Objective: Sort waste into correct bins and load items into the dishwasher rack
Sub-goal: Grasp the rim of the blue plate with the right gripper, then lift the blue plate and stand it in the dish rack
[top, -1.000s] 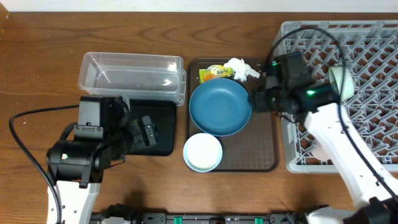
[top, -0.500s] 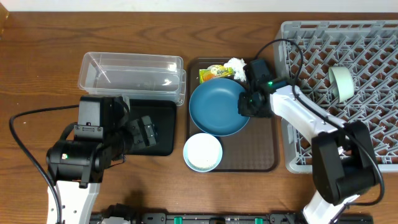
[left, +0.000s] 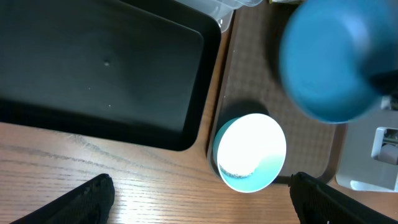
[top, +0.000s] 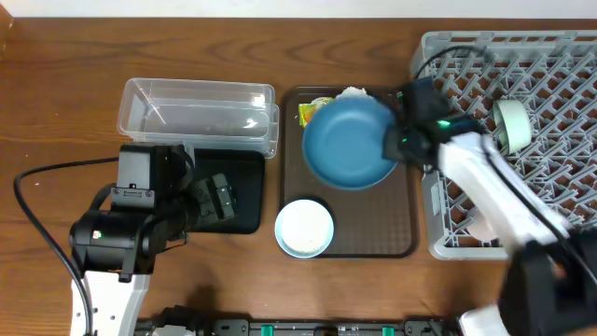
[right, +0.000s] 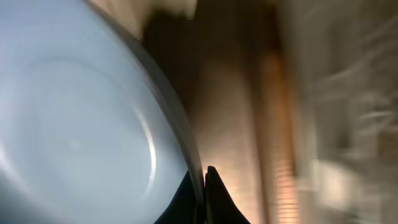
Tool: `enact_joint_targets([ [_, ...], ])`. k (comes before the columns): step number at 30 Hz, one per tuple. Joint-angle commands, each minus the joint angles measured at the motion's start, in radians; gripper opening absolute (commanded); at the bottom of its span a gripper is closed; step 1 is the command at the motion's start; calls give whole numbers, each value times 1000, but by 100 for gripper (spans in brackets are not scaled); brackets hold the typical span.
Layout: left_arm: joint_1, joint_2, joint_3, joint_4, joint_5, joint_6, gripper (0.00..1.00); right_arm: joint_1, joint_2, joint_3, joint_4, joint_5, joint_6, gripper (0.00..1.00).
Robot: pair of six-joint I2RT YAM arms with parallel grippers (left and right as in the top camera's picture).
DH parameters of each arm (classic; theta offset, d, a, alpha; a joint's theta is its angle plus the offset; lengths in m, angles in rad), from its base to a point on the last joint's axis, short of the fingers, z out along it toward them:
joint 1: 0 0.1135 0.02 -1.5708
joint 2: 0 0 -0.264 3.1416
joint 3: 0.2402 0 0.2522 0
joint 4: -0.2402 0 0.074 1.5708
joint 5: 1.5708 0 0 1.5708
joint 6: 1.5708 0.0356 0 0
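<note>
Rim of the dark-blue bowl (top: 350, 145) sits clamped in the right end effector (top: 397, 149), over the brown tray (top: 392, 233).

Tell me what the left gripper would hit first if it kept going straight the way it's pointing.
Most likely the small pale blue-green bowl at the corner of the brown serving tray: it lies just ahead of the open left gripper. Depth is unclear, so the wooden table could come first.
</note>
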Motion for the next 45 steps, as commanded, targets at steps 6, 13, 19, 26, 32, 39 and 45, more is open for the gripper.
enact_joint_targets([
  [6,3,0,11,-2,-16,12,92,-28,-445,14,16,847,-144,1],
  [13,3,0,11,-2,-16,12,92,-214,-474,14,175,1203,-418,1],
  [19,3,0,11,-2,-16,12,92,-434,-381,14,393,1204,-661,1],
  [26,3,0,11,-2,-16,12,92,-544,-212,14,459,1204,-773,1],
  [32,3,0,11,-2,-16,12,92,-559,-77,14,587,1228,-965,1],
  [39,3,0,11,-2,-16,12,92,-550,41,14,774,1234,-1209,1],
  [45,3,0,11,-2,-16,12,92,-491,128,14,777,1233,-1213,5],
])
